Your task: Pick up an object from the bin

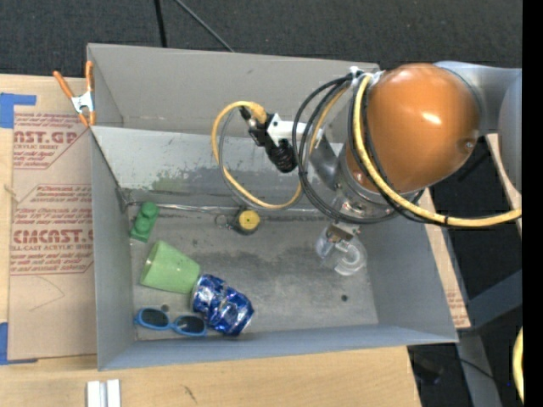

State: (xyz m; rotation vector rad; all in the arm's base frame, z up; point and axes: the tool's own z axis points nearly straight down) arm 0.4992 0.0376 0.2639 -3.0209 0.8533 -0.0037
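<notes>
Right side of bin floor: gripper sits low, directly over a clear plastic cup-like piece lying on bare metal.
Grip state: cannot be told; the tool end is too masked to show whether it is open or closed.
Task item position: the clear piece lies right of centre on the floor of the bin, well apart from every other item. Whether the gripper tip touches its top edge or hangs just above it cannot be told.
Arm: orange cover sits over the bin's right half, ringed by black and yellow cables.
Centre, near back wall: small yellow round item.
Left wall: small green toy brick.
Front left corner: green cup on its side, crumpled blue can touching it, blue sunglasses just beside the can.
</notes>
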